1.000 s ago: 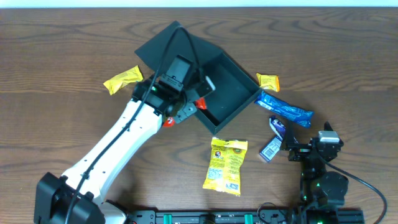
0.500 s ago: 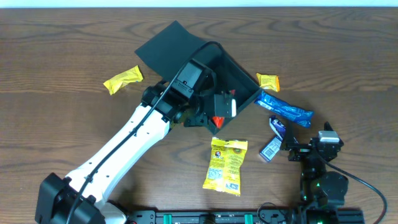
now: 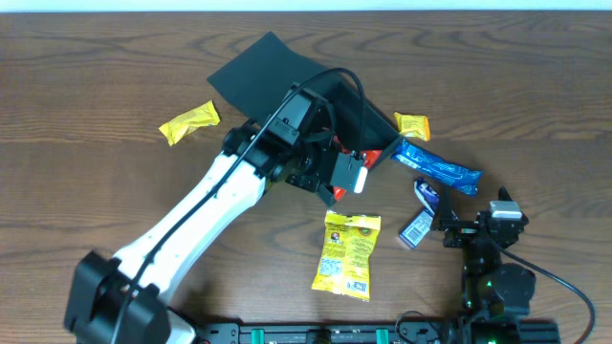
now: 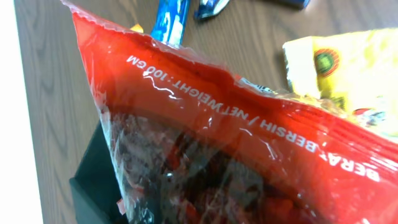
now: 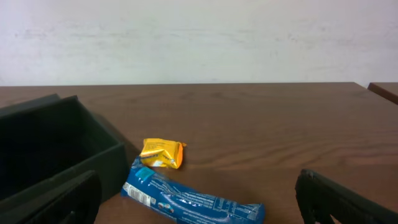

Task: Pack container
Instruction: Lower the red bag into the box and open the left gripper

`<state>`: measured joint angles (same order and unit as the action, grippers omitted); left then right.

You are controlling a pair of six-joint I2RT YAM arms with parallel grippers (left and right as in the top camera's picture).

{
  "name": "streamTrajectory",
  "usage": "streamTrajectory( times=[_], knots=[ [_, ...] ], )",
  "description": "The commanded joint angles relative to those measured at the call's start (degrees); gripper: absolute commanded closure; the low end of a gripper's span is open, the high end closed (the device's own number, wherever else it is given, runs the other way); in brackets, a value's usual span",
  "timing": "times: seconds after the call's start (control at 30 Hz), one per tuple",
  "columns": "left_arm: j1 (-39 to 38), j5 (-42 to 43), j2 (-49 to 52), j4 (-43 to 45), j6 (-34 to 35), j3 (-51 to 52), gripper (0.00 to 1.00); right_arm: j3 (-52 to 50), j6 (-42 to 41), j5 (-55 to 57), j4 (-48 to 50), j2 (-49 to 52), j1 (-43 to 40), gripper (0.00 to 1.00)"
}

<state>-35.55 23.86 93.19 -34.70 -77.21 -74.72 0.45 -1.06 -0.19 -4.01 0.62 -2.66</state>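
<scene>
Left gripper (image 3: 349,172) is closed partway on a red packet (image 4: 249,155) and holds it up off the table (image 3: 96,57). From above, the packet hangs at the near edge of the container (image 3: 368,119), close to its right corner. In the left wrist view the red packet fills almost the whole picture, and white letters run across it. One dark corner of the container peeks out below it on the left.

The container sits on the far middle part of the table, partly under the white left arm (image 3: 201,210). Its flap lid (image 3: 258,72) is open and lies out to the far left.

Right gripper (image 3: 478,227) is down at the near right side of the table. Its two fingers (image 5: 68,199) are spread as wide as they go, and it holds nothing.

Other packets lie around on the wood. A yellow one (image 3: 189,121) is left of the container. A small orange one (image 3: 412,125) is just to its right, with a long blue one (image 3: 438,167) near it. Two small dark blue ones (image 3: 421,210) lie beside the right gripper. A big yellow bag (image 3: 348,250) lies on the near side of the container
</scene>
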Motion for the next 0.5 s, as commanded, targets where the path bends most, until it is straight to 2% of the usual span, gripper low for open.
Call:
streamTrajectory(
  times=[0.0,0.23,0.47],
  knots=[
    [1.66,1.22,3.17,1.18,-4.11,-1.31,0.72,-0.13,-0.83,-0.04,-0.26,-0.33,0.44,0.01],
    [5.35,2.14,6.12,2.25,-6.40,-1.31,0.72,-0.13,-0.83,-0.04,-0.26,-0.33,0.44,0.01],
    [5.57,5.70,7.98,4.57,-7.34,-1.31,0.70,-0.13,-0.83,-0.04,-0.26,-0.33,0.44,0.01]
  ],
)
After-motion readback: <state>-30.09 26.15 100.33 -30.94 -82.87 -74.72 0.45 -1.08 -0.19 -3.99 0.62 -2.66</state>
